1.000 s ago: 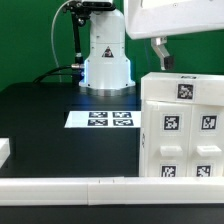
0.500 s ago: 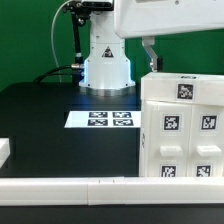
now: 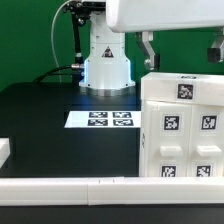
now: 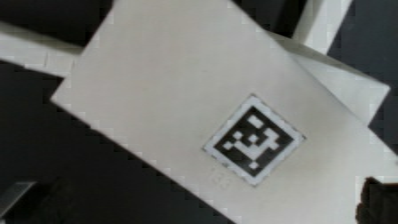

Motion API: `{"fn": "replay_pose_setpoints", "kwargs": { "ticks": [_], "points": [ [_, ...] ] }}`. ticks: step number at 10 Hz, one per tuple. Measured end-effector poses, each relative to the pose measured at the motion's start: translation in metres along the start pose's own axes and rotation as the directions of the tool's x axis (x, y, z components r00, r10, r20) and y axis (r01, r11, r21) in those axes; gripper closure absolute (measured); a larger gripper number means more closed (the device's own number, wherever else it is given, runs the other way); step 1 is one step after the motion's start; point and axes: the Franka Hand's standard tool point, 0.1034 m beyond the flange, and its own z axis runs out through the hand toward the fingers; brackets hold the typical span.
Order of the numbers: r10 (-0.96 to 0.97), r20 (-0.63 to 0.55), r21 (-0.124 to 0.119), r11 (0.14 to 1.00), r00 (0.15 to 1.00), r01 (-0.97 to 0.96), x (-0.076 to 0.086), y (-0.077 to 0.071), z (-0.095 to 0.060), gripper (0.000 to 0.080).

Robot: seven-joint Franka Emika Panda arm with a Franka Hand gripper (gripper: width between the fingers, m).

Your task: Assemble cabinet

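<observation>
White cabinet [image 3: 182, 128] stands upright on the bench [image 3: 50, 115]; hand [image 3: 182, 52] spread directly above it, seemingly placed to straddle its top

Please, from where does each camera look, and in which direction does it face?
Exterior view: sits off the arm, low at the table's edge, facing the robot base across the black table, with the marker board ahead; the tool hangs open above the cabinet.
Wrist view: sits on the wrist, looking down onto a tagged white face of the cabinet; dark finger tips show at two corners.
Shared: both views show the cabinet and the tool's fingers.
</observation>
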Motion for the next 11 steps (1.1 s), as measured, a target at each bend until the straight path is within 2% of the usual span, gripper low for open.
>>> {"fn": "replay_pose_setpoints", "kwargs": {
  "ticks": [1,4,7,8,9,11],
  "points": [
    [-0.159,0.025,-0.028,0.987,0.987,0.160,0.001,-0.005,0.001,0.0002],
    [-0.437,0.084,-0.021,0.898,0.895,0.440,-0.003,-0.015,0.009,0.0002],
    [-0.399,0.101,-0.014,0.915,0.911,0.403,-0.005,-0.016,0.027,0.0002],
    [-0.400,0.094,-0.025,0.915,0.912,0.404,-0.003,-0.014,0.030,0.0002],
    [-0.397,0.094,-0.026,0.916,0.913,0.401,-0.003,-0.013,0.030,0.0002],
    [-0.356,0.094,-0.031,0.932,0.930,0.360,-0.004,-0.013,0.030,0.0252]
  ]
}}
